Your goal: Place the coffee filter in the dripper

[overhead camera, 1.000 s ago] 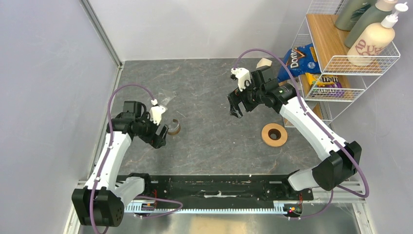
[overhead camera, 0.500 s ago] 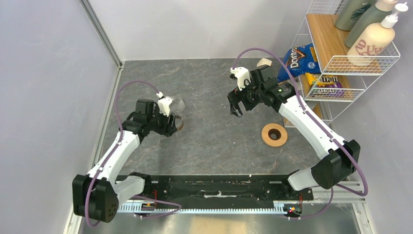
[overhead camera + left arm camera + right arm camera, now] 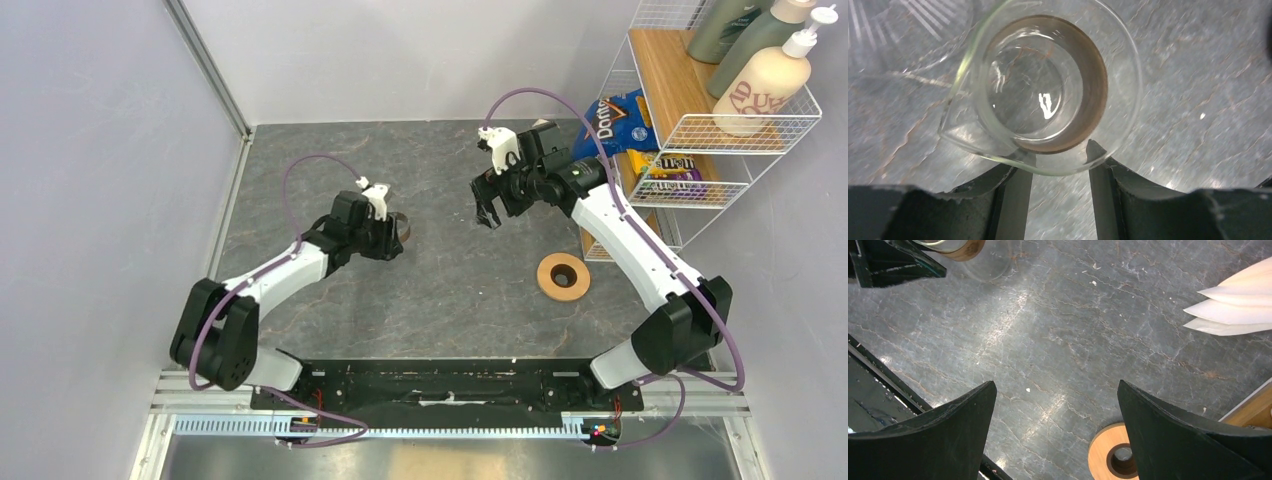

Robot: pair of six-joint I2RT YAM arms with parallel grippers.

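Observation:
White paper coffee filters (image 3: 1235,305) lie fanned at the right edge of the right wrist view. My right gripper (image 3: 487,210) (image 3: 1055,384) is open and empty, above bare table near them. An orange-tan wooden ring (image 3: 563,276) (image 3: 1100,454) lies flat on the table with a dark hole. My left gripper (image 3: 392,240) (image 3: 1057,156) pushes the near side of a brown-banded glass cup (image 3: 402,228) (image 3: 1048,80), its fingertips under the flared rim. The dripper, a clear ribbed glass cone (image 3: 898,30), sits against the cup.
A wire shelf (image 3: 745,120) with bottles stands at the back right. A Doritos bag (image 3: 608,122) and an M&M's bag (image 3: 672,168) lie on a lower tier. The black base rail (image 3: 430,385) runs along the near edge. Walls close the left and the back.
My left arm has swung right and away from its base toward the table's middle, and the cup has moved with it. My right gripper has shifted slightly toward the back.

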